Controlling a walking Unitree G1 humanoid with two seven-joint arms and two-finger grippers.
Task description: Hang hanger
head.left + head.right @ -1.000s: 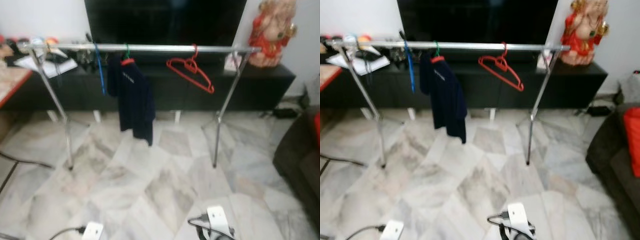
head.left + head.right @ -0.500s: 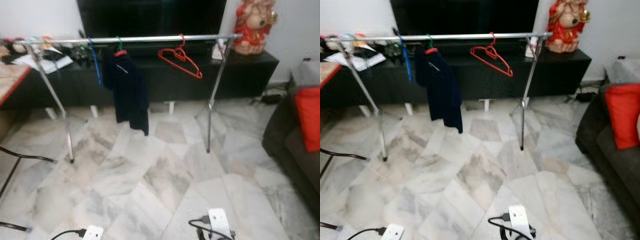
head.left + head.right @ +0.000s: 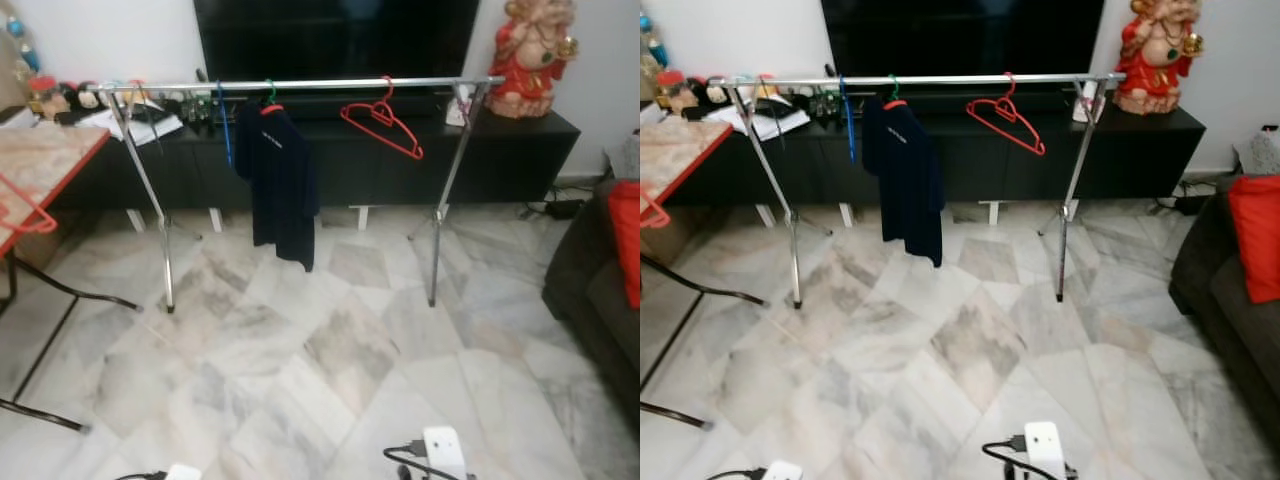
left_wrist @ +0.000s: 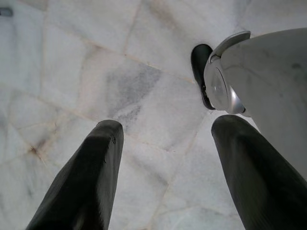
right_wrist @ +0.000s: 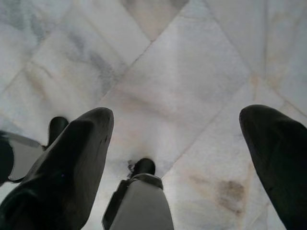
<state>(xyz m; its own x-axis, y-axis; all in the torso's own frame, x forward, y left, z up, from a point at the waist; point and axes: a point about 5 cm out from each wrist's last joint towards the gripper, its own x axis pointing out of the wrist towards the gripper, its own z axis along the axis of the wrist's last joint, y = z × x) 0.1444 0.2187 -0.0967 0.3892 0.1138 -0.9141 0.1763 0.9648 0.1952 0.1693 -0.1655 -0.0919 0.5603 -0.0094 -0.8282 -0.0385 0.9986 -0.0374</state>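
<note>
A chrome clothes rail (image 3: 300,86) stands on the marble floor before a black TV cabinet. On it hang an empty red hanger (image 3: 382,125), a dark navy shirt (image 3: 279,180) on a red-and-green hanger, and a blue hanger (image 3: 226,130) seen edge-on. Another red hanger (image 3: 25,212) lies over the edge of the wooden table at the left. My left gripper (image 4: 165,143) hangs open above the floor tiles, holding nothing. My right gripper (image 5: 177,139) is open too, pointing down at the floor.
A wooden table (image 3: 40,165) with red trim and black legs stands at the left. A dark sofa with a red cushion (image 3: 1252,235) is at the right. A red figurine (image 3: 534,55) sits on the black cabinet (image 3: 520,140). My own wrist cameras show at the bottom.
The whole picture has shifted, so the camera has moved: the table with its red hanger has come into view at the left and the image is sharper. The things on the rail have not moved.
</note>
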